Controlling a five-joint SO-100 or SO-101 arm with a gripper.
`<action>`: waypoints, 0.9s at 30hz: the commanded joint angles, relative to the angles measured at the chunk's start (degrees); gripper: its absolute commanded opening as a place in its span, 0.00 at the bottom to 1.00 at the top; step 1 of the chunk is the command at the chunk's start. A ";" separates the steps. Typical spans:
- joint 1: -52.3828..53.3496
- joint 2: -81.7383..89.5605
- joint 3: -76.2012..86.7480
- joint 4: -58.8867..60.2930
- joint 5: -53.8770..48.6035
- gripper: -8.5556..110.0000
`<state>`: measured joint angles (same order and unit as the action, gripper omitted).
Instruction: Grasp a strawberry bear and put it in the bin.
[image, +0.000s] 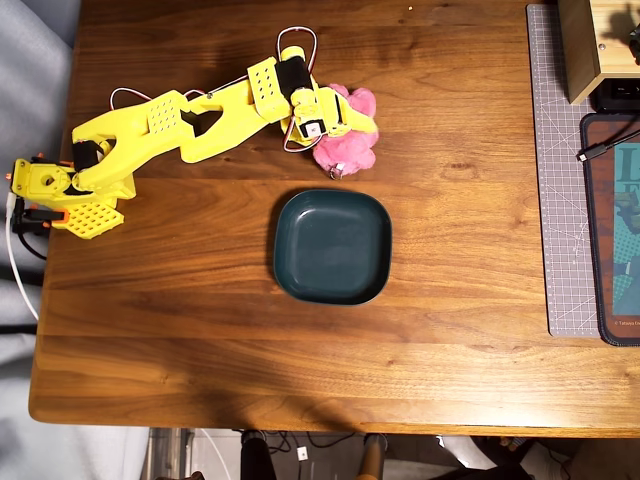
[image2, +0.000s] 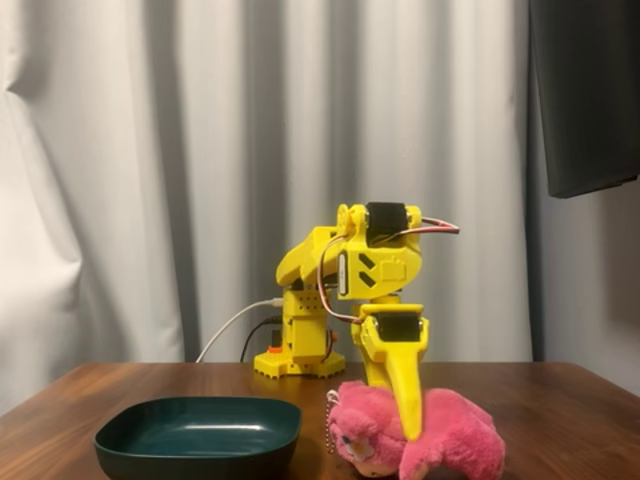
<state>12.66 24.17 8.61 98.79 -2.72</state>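
The strawberry bear (image: 352, 140) is a fluffy pink plush lying on the wooden table just beyond the bin (image: 332, 247), a dark teal rounded-square dish that holds nothing. In the fixed view the bear (image2: 450, 440) lies to the right of the bin (image2: 200, 432). My yellow gripper (image: 338, 125) points down onto the bear's top. In the fixed view one finger (image2: 405, 395) of the gripper (image2: 407, 430) presses down over the bear's front; the other finger is hidden. The bear rests on the table.
A grey cutting mat (image: 560, 180), a wooden box (image: 595, 45) and a dark mat with a cable (image: 612, 230) lie along the right edge in the overhead view. My arm's base (image: 55, 190) is clamped at the left edge. A curtain hangs behind.
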 joint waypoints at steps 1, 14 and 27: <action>-0.18 0.00 -3.52 0.88 0.53 0.07; -1.05 2.72 -10.63 4.13 0.70 0.07; -2.20 42.36 9.76 4.13 7.21 0.07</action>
<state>11.43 53.09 13.62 100.02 2.11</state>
